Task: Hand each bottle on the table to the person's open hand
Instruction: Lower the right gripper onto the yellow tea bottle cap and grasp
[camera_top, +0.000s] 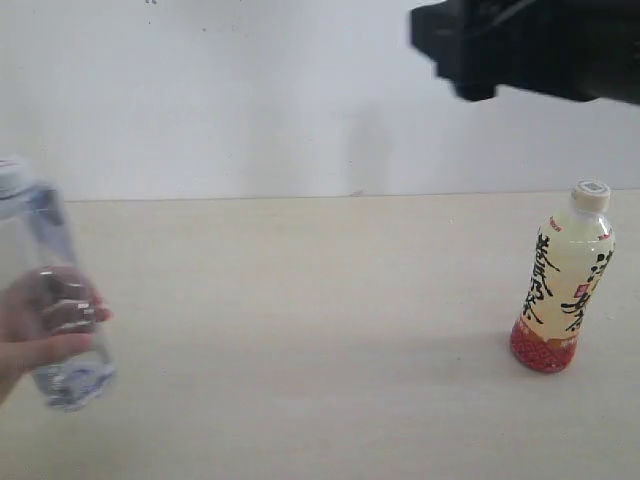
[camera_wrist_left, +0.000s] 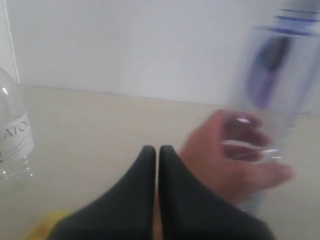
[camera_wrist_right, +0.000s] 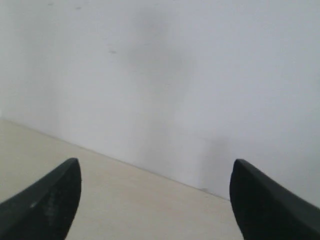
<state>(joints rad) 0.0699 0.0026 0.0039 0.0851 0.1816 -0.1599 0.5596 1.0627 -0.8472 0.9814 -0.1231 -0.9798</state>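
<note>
Blue-tinted clear plastic bottle (camera_top: 45, 250), white cap, sat in person's bare hand (camera_top: 35, 335), fingers curled round it: handover judged done. My left claw (camera_wrist_left: 158, 150) pinched tight, empty. My right claw (camera_wrist_right: 156, 170) gaped wide, empty, raised over beige wood-grain table (camera_top: 300, 300), likely readied for upright pale yellow calligraphy bottle (camera_top: 562, 285). Clear white-labelled bottle (camera_wrist_left: 12, 142) stood near left claw.

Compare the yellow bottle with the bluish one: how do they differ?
The yellow bottle has black calligraphy and a red base; the blue-tinted bottle is clear. The yellow bottle stands free on the table; the person's hand holds the blue-tinted bottle. Both have pale caps.
</note>
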